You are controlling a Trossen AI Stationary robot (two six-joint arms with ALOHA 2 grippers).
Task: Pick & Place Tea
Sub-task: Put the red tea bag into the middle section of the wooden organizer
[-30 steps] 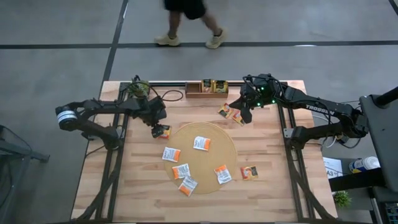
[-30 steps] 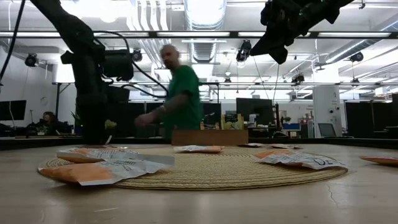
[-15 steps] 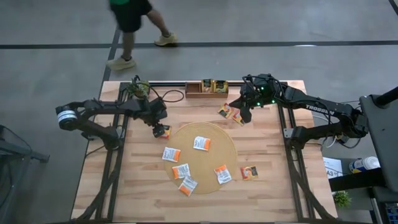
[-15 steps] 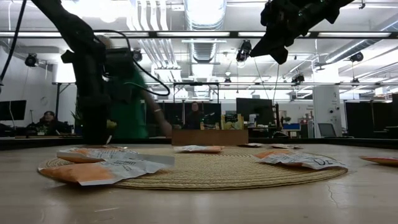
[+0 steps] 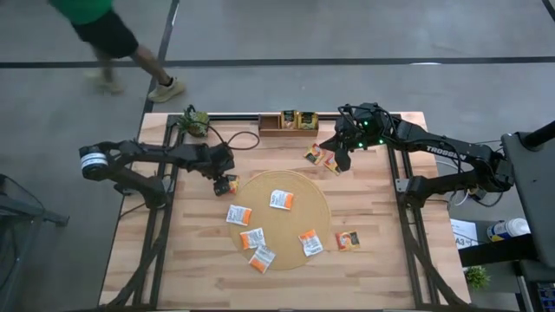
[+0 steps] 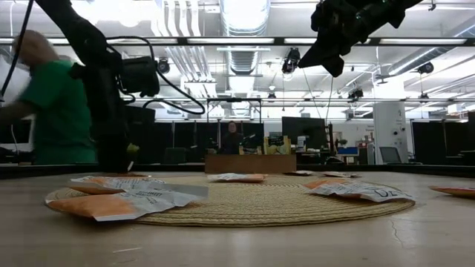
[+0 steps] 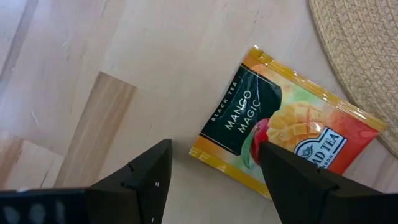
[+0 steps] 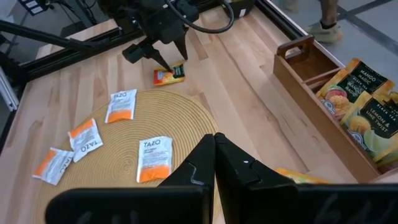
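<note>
Even, bright overhead light covers the pale wooden table (image 5: pixel 173 260) in the high view, with only soft, short shadows under the dark arms. In the low view, ceiling strip lights (image 6: pixel 245 13) glare white and the room behind stays dim, leaving the arms as silhouettes. The walking person in a green shirt (image 6: pixel 52 111) is motion-blurred. In the left wrist view, the glossy mango tea sachet (image 7: pixel 286 130) reads sharp.

a light wooden table (image 5: pixel 173 260) is carrying a round woven mat (image 5: pixel 295 186) at its centre, with five tea sachets (image 5: pixel 281 199) lying on it. a wooden tray (image 5: pixel 270 126) is sitting at the far edge. more sachets are lying on bare wood: one (image 5: pixel 229 184) left of the mat, two (image 5: pixel 315 155) far right, one (image 5: pixel 348 240) near right.
</note>
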